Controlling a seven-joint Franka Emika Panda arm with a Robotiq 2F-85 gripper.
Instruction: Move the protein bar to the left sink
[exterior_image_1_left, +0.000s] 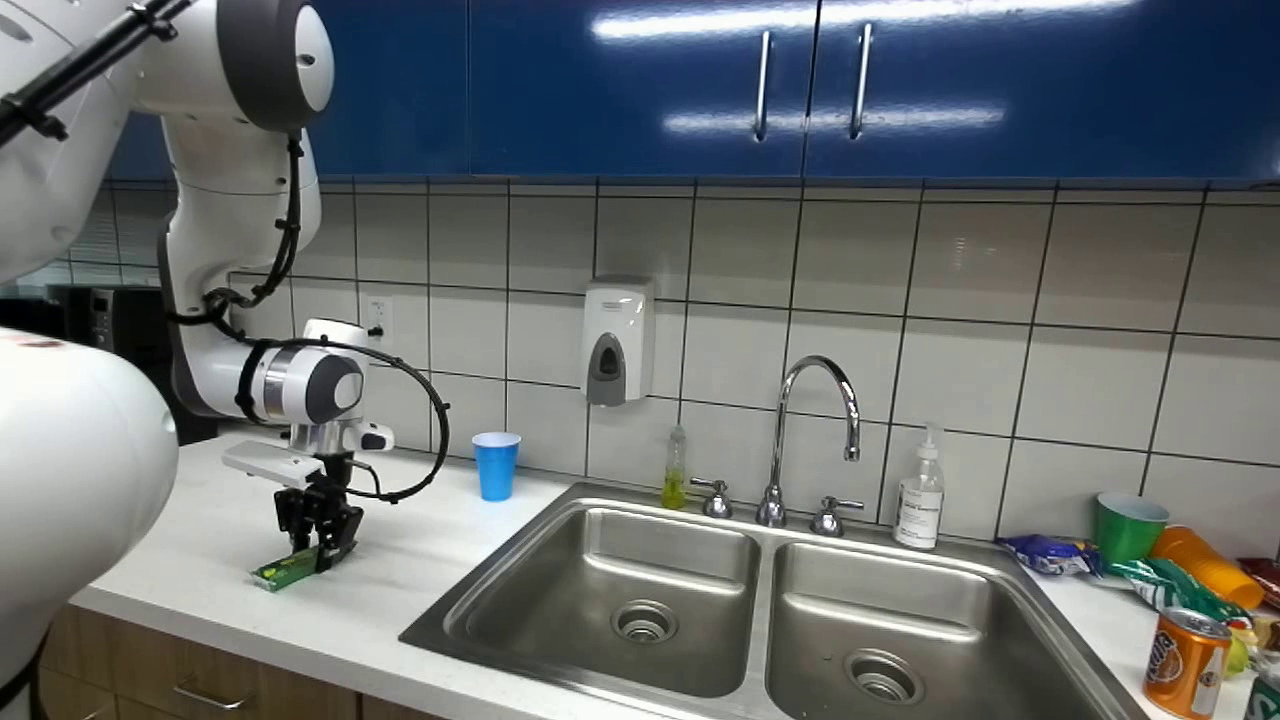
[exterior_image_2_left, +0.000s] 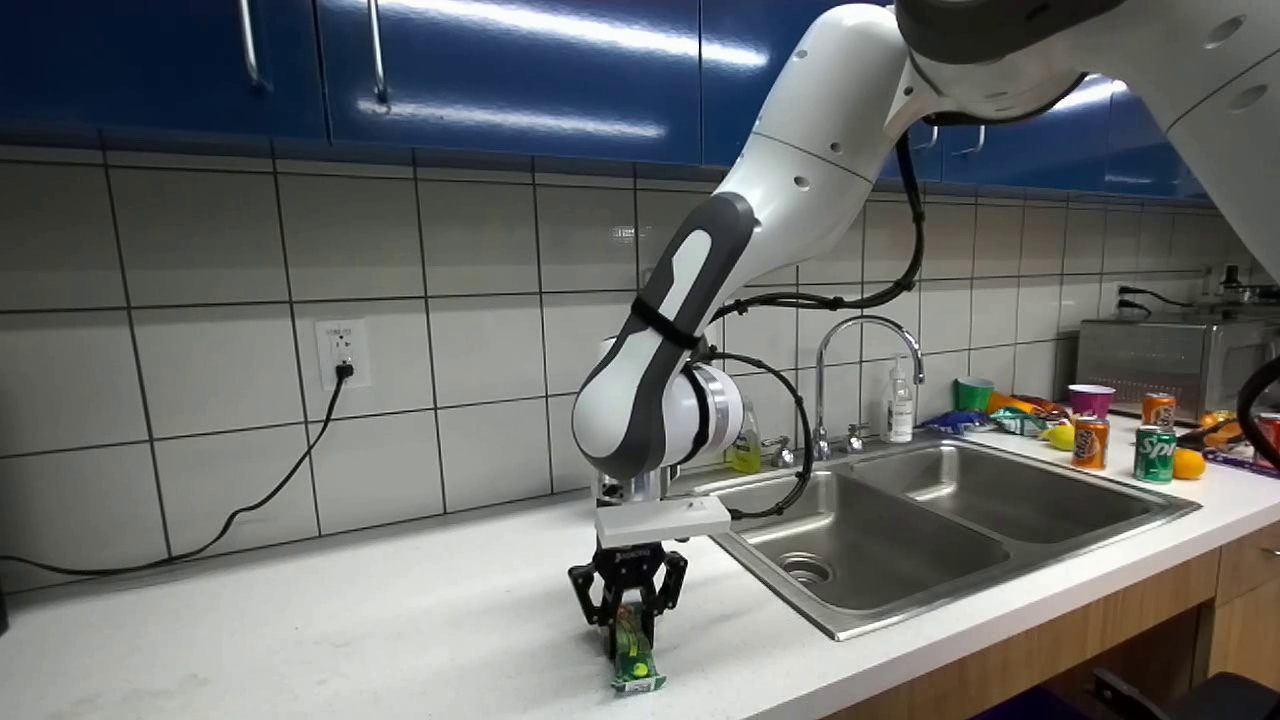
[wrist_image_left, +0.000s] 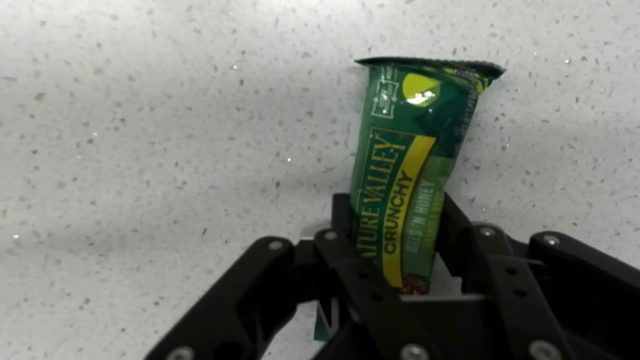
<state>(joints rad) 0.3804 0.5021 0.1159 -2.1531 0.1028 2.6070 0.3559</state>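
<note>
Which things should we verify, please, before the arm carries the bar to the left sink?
1. Gripper closed on the bar: ok, the jaws meet both its sides in the wrist view.
2. Grip firm enough: cannot tell; the squeeze does not show.
3. Bar lifted off the counter: not ok, it looks to be down on it.
4. Left sink in sight: ok, in both exterior views.
5. Cup off the direct route: probably ok, it stands back near the wall.
6. Spout out of the way: probably ok, it is turned toward the right sink.
</note>
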